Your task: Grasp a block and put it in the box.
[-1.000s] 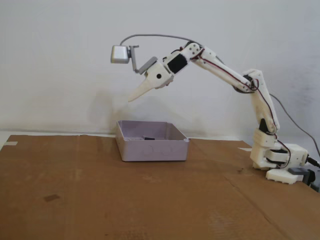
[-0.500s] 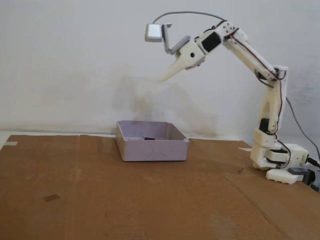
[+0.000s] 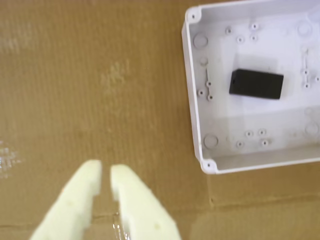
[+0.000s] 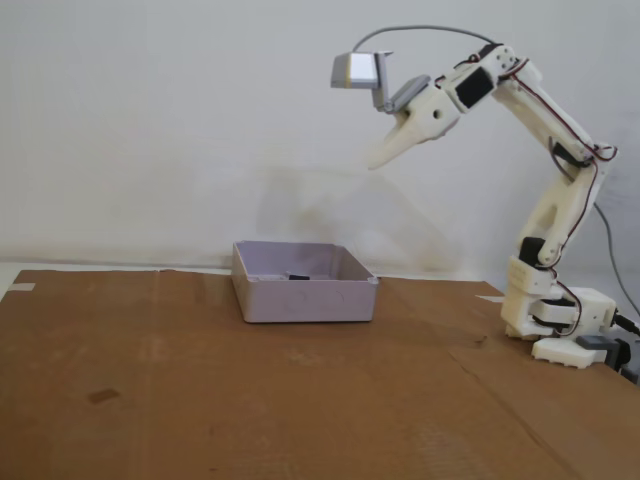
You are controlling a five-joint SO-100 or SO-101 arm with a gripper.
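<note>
Black block lies inside the box. High up to the right, the gripper is nearly closed and empty. Little could go wrong, unless the arm dropped and bumped the box.

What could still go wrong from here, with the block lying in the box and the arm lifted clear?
Little looks risky. The block lies flat on the floor of the box, and the gripper is empty, its fingers nearly together, high above the cardboard. One risk: the box is light and sits loose, so a low sweep on the way home might knock it. Another: the cable arching over the arm could snag.
</note>
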